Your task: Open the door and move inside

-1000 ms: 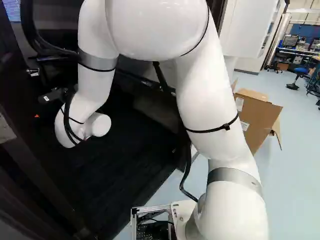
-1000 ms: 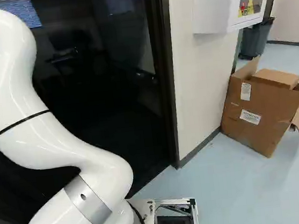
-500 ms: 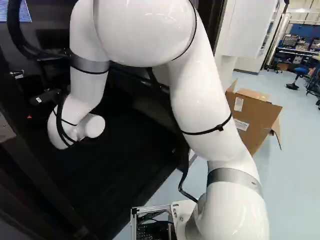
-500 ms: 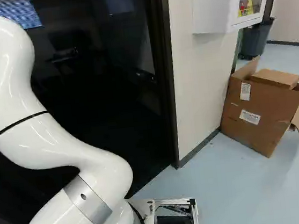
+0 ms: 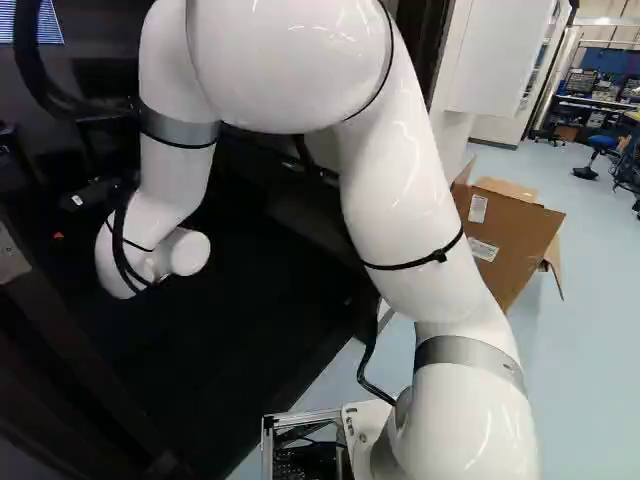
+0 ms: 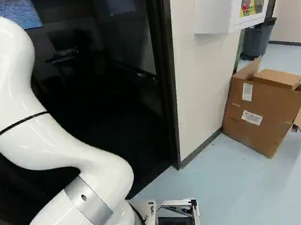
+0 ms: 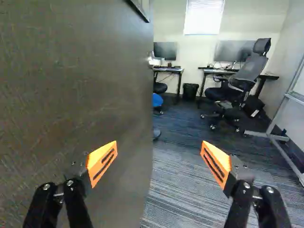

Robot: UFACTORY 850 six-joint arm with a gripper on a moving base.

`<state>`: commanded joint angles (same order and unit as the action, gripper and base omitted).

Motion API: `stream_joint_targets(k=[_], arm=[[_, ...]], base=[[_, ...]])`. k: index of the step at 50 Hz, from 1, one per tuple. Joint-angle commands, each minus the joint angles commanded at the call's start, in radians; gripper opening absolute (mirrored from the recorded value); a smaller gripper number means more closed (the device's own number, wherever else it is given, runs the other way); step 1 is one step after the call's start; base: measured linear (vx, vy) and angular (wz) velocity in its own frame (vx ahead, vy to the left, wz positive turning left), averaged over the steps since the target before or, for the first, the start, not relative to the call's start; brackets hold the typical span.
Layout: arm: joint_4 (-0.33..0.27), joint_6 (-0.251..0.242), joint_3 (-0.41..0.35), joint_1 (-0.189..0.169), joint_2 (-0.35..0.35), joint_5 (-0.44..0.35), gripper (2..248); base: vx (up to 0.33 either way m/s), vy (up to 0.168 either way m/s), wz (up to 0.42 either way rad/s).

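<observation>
At the left of the left base view, a small orange spot of my gripper (image 5: 58,236) shows past the white wrist, inside the dark doorway. In the wrist view the gripper (image 7: 159,160) stands open with nothing between its orange pads. The dark brown door (image 7: 76,90) fills the side by one finger; its free-standing edge runs down between the two fingers. Whether that finger touches the panel, I cannot tell. Beyond the edge, the carpeted room (image 7: 183,166) lies open to view. Part of the door handle shows at the top of the wrist view. A dark door frame (image 6: 168,89) borders the opening.
Inside stand an office chair (image 7: 242,73), desks with monitors, a black bin (image 7: 190,91) and a whiteboard stand (image 7: 278,128). Right of the doorway are a pale wall (image 6: 195,75), a white wall cabinet (image 6: 217,7) and an open cardboard box (image 6: 264,110).
In the left base view the arm has shifted slightly left, then held still. A silver fitting beyond the wrist moved left and is still in sight near the left edge. The base has not moved.
</observation>
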<state>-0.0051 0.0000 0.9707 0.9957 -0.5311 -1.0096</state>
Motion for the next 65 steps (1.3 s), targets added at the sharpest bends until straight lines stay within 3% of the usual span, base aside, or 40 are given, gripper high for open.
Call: stream_joint_targets(k=[45,65], arm=[[0.0,0.0,-0.212,-0.068,0.165,0.0,247],[0.0,0.0,-0.226,-0.088,0.179,0.003,247]], base=[[0.0,0.0,0.0],[0.0,0.0,0.0]])
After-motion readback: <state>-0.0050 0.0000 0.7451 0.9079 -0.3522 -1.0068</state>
